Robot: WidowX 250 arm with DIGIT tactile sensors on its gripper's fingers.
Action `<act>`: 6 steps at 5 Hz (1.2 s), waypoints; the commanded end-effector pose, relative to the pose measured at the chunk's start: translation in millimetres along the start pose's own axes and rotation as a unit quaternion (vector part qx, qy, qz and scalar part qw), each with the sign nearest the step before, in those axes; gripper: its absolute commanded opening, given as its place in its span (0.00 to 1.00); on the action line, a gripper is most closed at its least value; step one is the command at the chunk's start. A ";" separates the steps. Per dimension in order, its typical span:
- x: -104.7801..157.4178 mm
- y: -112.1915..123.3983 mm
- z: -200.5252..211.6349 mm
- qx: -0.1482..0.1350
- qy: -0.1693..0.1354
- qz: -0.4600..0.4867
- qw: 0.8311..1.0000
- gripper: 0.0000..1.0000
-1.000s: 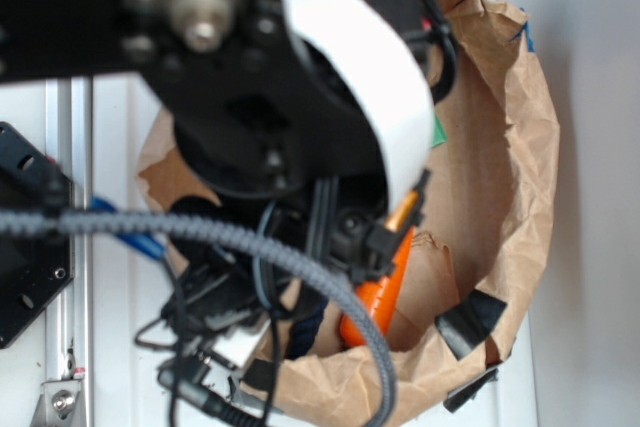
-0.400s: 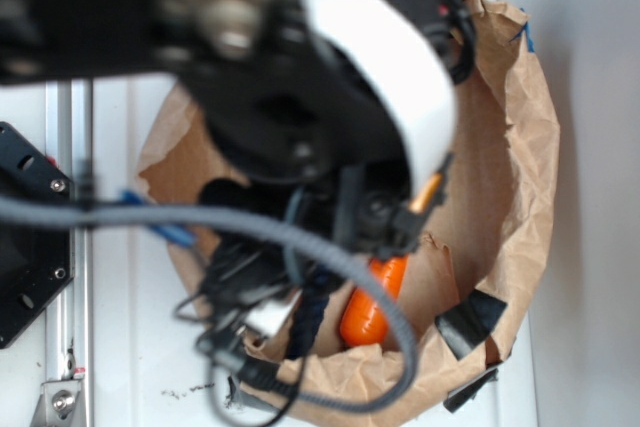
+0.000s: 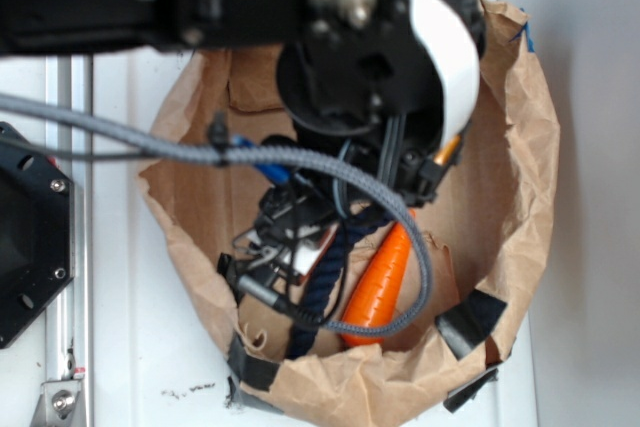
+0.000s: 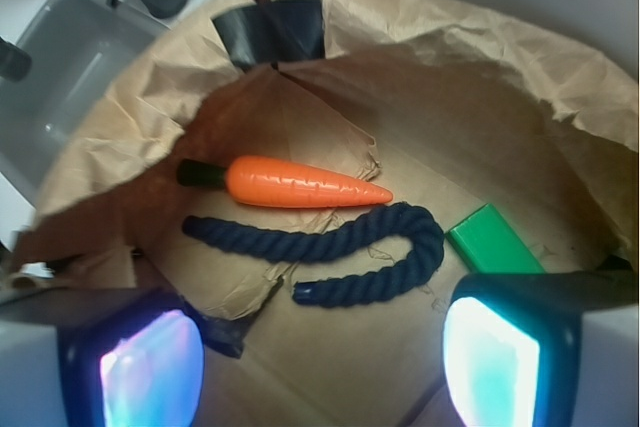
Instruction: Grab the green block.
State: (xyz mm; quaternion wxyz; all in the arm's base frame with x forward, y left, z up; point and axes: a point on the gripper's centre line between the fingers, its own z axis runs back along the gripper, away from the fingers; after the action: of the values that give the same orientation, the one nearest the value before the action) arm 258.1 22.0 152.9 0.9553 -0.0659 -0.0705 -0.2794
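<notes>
The green block (image 4: 493,241) lies flat on the brown paper floor of the bag, at the right of the wrist view, its near end hidden behind my right finger (image 4: 495,359). My gripper (image 4: 320,367) hangs above the bag floor, open, with only bare paper between its glowing pads. The block sits just beyond the right pad, apart from it. In the exterior view the arm (image 3: 370,57) covers the block, so it is hidden there.
An orange carrot (image 4: 295,183) (image 3: 381,280) and a dark blue rope (image 4: 340,247) lie left of the block. The crumpled paper bag wall (image 4: 520,57) (image 3: 520,147) rings everything. A grey sink (image 4: 60,77) lies outside at upper left. Black tape patch (image 4: 270,32) sits on the rim.
The arm has swung to the right and farther over the bag. More of the carrot and the bag's left interior now show.
</notes>
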 end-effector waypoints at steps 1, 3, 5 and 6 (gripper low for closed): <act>-6.8 4.3 -23.9 0.024 0.000 -0.008 1.000 1.00; -16.2 9.4 -64.2 0.030 0.032 0.002 0.999 1.00; -8.1 43.3 -67.9 0.036 0.039 -0.008 0.999 1.00; -7.8 56.9 -61.5 0.038 0.038 -0.052 0.997 1.00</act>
State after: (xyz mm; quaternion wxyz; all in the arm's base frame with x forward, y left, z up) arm 282.8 63.6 72.0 0.9427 -0.0313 -0.0235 -0.3312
